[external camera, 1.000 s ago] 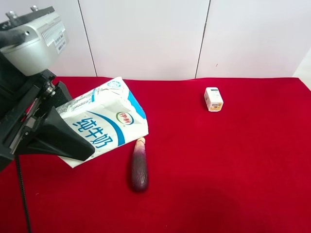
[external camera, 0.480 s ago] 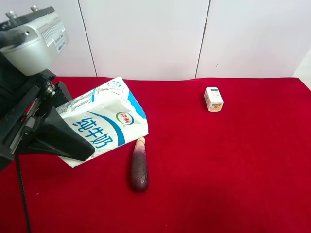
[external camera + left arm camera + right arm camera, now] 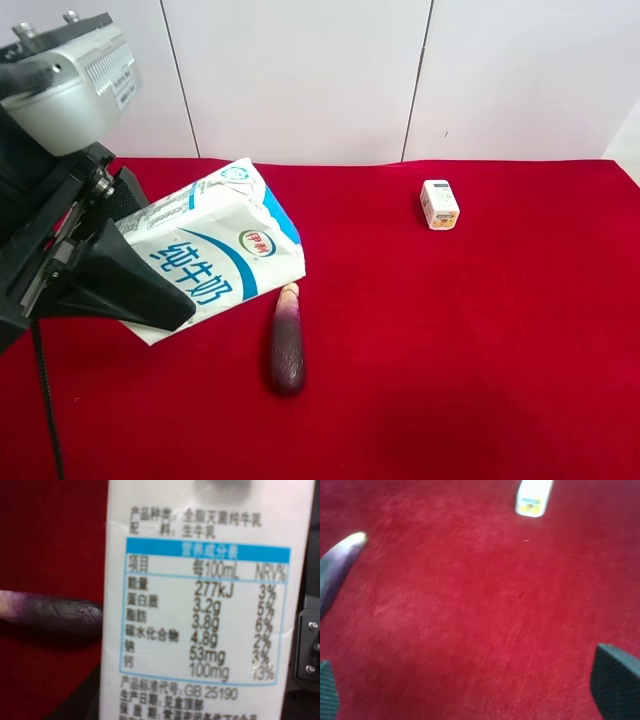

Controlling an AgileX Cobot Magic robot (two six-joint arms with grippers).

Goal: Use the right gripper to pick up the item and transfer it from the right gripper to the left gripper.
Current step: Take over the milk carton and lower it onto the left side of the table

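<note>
looking at where things sit, the handover step seems basically done: the carton (image 3: 215,245) is in the left gripper (image 3: 150,285), not the right one. its black fingers are clamped on the carton, holding it tilted with the top end pointing away from the wrist. in the left wrist view the carton's nutrition panel side fills the middle and right of the picture, so the carton sits deep in the jaws. just past the carton's far end an eggplant (image 3: 287,345) lies on the red cloth (image 3: 450,350), close by, but i can't tell if they touch.

the right gripper (image 3: 472,685) is spread wide and empty, touching nothing, over bare cloth. the eggplant's pale tip is ahead of it and off to one side, with a small white box (image 3: 534,499) farther ahead.

my guess at what's next: not much. the left needs a firm squeeze since a tilted carton could slip, and the right should keep clear.
</note>
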